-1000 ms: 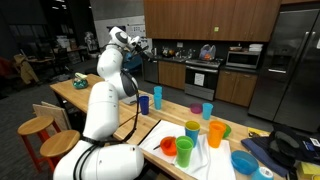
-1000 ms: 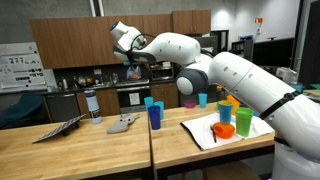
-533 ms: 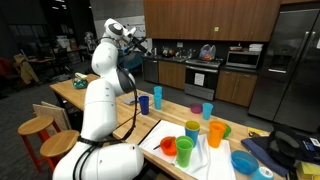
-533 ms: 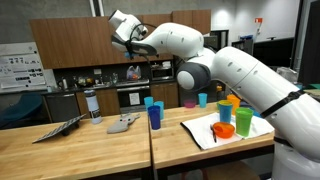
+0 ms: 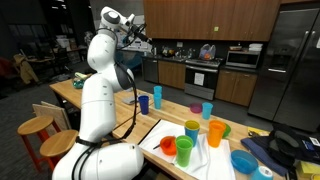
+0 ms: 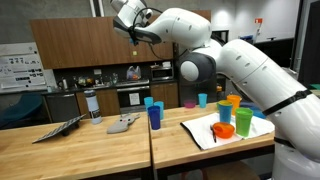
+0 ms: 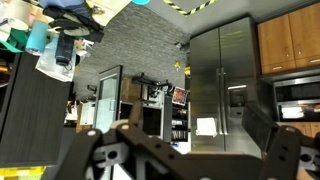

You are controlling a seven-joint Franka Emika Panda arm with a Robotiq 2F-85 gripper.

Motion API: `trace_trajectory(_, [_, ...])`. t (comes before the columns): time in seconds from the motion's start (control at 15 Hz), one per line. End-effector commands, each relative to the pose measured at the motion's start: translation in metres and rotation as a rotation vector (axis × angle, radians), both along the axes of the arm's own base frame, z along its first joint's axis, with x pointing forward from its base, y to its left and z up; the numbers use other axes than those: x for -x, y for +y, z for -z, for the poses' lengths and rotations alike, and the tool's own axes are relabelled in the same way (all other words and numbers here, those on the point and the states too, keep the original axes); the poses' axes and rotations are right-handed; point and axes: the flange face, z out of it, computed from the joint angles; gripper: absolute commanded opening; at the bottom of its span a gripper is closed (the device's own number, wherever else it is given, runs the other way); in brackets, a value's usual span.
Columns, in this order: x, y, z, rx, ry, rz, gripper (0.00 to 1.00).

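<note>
A dark blue plastic cup [image 6: 155,116] stands upright on the light wooden tabletop [image 6: 90,150], far below the tool [image 6: 135,36] and slightly to one side of it. A light blue plastic cup [image 6: 149,103] stands just behind it; in both exterior views the two are close together, though whether they touch cannot be told. The tool itself is raised high above the tabletop, well apart from everything on it. In the wrist view its two fingers [image 7: 105,155] are spread wide with nothing between them, and it touches no object.

Further out from the tool along the tabletop, a pink cup [image 6: 188,103] and another blue cup [image 6: 201,99] stand side by side. Beyond them a white cloth [image 6: 200,128] carries a green cup [image 6: 243,122], a low orange cup [image 6: 224,130] and a taller orange cup [image 6: 235,98]. On the opposite side, below and away from the tool, a grey bottle with a blue cap [image 6: 92,105] stands upright. The wrist view faces a stainless-steel fridge [image 7: 225,75].
</note>
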Motion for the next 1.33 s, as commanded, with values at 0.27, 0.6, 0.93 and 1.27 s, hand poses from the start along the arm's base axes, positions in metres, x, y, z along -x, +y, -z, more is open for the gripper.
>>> trace_trajectory(0.27, [-0.012, 0.019, 0.019, -0.043, 0.072, -0.142, 1.0])
trace_trajectory(0.6, [-0.022, 0.039, 0.022, -0.124, 0.126, -0.391, 1.0])
trace_trajectory(0.93, [-0.033, 0.036, 0.021, -0.202, 0.225, -0.624, 1.0])
trace_trajectory(1.27, [-0.04, 0.022, 0.028, -0.249, 0.389, -0.831, 1.0])
